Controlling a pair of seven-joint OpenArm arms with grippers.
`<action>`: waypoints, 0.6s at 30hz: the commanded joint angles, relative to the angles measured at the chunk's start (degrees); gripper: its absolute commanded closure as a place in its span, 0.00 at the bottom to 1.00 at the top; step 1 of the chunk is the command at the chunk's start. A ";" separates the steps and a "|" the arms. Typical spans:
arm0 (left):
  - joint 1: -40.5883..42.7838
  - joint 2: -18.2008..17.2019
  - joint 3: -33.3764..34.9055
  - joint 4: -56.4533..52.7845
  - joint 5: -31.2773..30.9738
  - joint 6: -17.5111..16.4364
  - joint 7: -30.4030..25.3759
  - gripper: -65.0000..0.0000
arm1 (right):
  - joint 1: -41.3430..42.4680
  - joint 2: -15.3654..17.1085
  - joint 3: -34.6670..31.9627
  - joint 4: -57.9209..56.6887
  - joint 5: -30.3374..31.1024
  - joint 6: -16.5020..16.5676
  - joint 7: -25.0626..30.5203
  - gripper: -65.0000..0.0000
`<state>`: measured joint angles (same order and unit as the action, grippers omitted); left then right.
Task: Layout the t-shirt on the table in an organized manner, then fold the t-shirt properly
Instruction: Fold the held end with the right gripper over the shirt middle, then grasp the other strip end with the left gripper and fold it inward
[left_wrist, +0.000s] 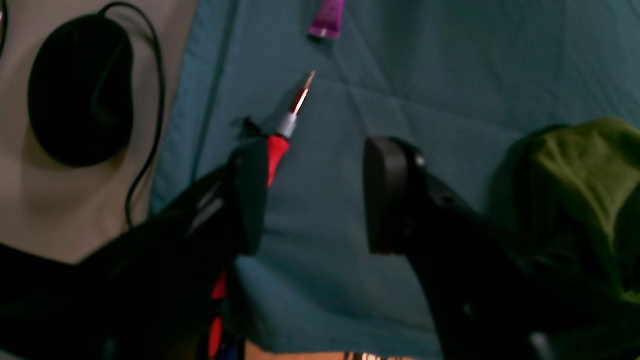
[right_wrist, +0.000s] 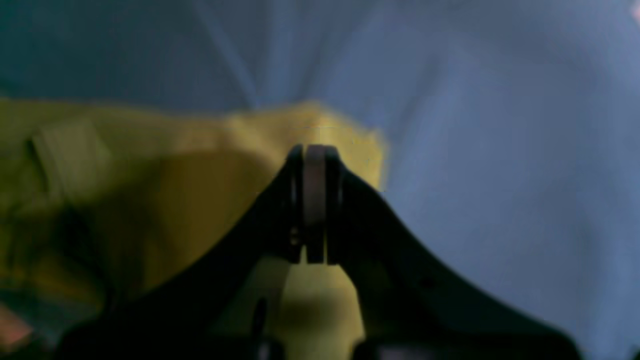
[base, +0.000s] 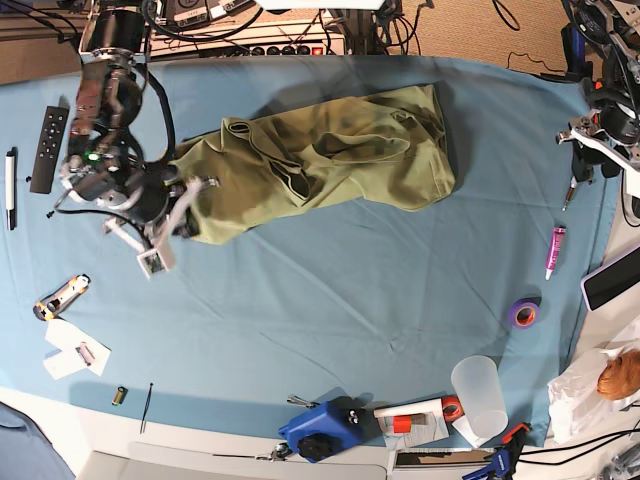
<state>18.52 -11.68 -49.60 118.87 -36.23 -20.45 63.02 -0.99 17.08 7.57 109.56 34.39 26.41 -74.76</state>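
The crumpled olive-green cotton t-shirt (base: 320, 160) lies on the blue cloth-covered tabletop (base: 350, 300), in the far central part in the base view, stretched left to right. The right end effector (base: 190, 200) is at the t-shirt's left end, its jaws closed and empty above the fabric. The left end effector (left_wrist: 310, 195) is at the tabletop's right edge, well apart from the t-shirt, above a red-handled screwdriver (left_wrist: 287, 125). A purple tube (base: 553, 250) lies nearer than it, a purple tape roll (base: 523, 313) nearer still. A clear plastic cup (base: 480, 395) and blue tool (base: 320, 430) sit along the near edge. A black remote (base: 48, 148) and white pen (base: 11, 188) lie at the left edge.
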 joint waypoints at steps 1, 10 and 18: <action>0.02 -0.61 -0.31 0.96 -0.48 -0.02 -1.22 0.52 | 0.33 0.57 1.81 -0.28 1.99 1.14 0.94 1.00; 0.02 -0.52 -0.31 0.96 -0.52 0.00 -1.44 0.52 | -7.32 0.55 8.24 -10.34 7.54 8.94 0.57 1.00; 0.04 0.74 -0.28 0.96 -2.21 -0.02 -2.32 0.52 | -7.34 0.59 8.31 -17.62 9.60 11.19 4.04 1.00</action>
<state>18.55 -10.41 -49.63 118.87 -37.26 -20.40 61.67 -8.56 17.15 15.92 91.77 45.12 37.50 -69.56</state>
